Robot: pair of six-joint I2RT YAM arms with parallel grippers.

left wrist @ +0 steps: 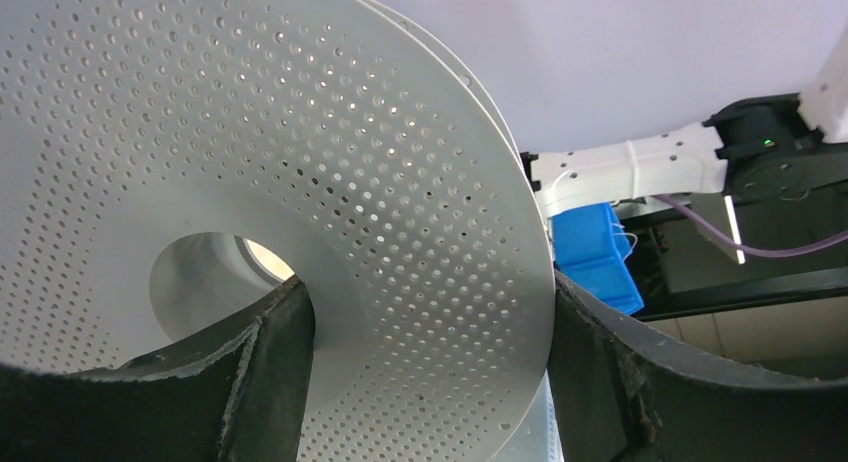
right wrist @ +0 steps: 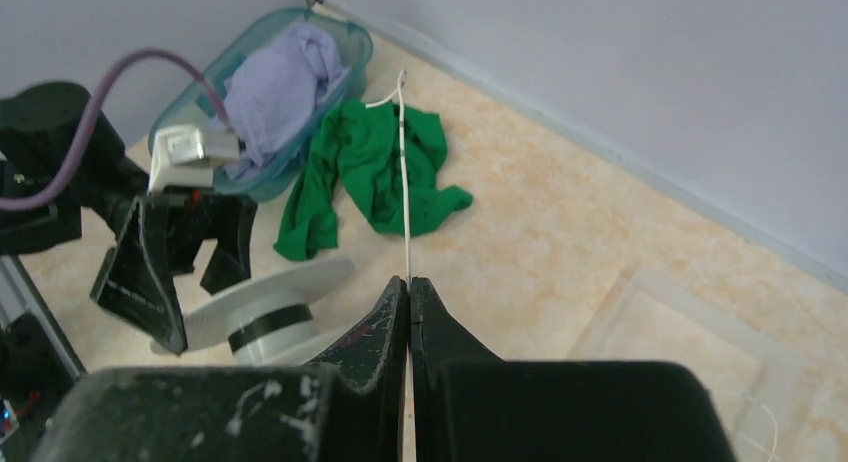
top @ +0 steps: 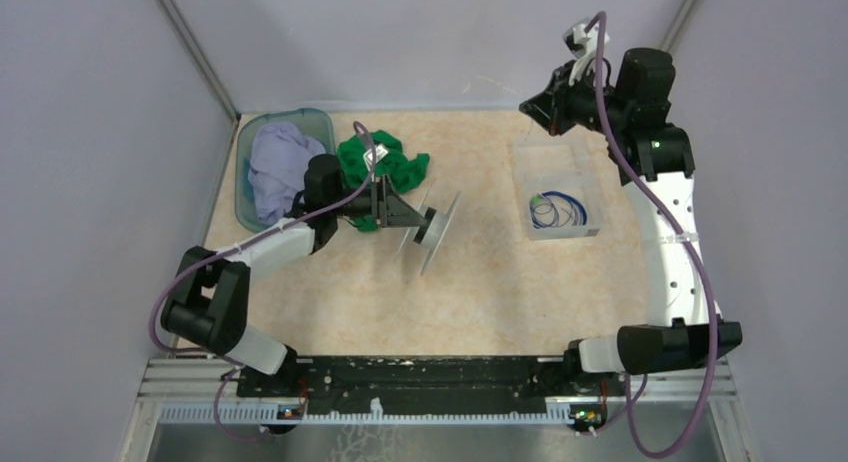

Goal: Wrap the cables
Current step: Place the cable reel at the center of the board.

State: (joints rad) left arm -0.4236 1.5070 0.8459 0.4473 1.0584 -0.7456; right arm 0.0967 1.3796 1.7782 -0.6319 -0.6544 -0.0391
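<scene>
A hair-thin whitish cable [right wrist: 404, 182] runs taut from the tips of my right gripper [right wrist: 409, 282], which is shut on it high near the back wall [top: 527, 107]. The cable's far end is in the air to the right of the green cloth. A dark blue cable [top: 558, 212] lies coiled in a clear box [top: 522, 172] with a green bit on it. My left gripper [left wrist: 430, 382] clasps the pale-grey perforated spool [left wrist: 330, 162], one finger at the centre hole and the other on the flange rim. The spool [top: 447, 222] stands tilted on edge at mid-table.
A teal basin [top: 243, 187] holding a lilac cloth [top: 280, 167] sits at the back left. Beside it a green cloth [top: 388, 162] lies crumpled on the table. A blue block [left wrist: 592, 254] shows past the spool in the left wrist view.
</scene>
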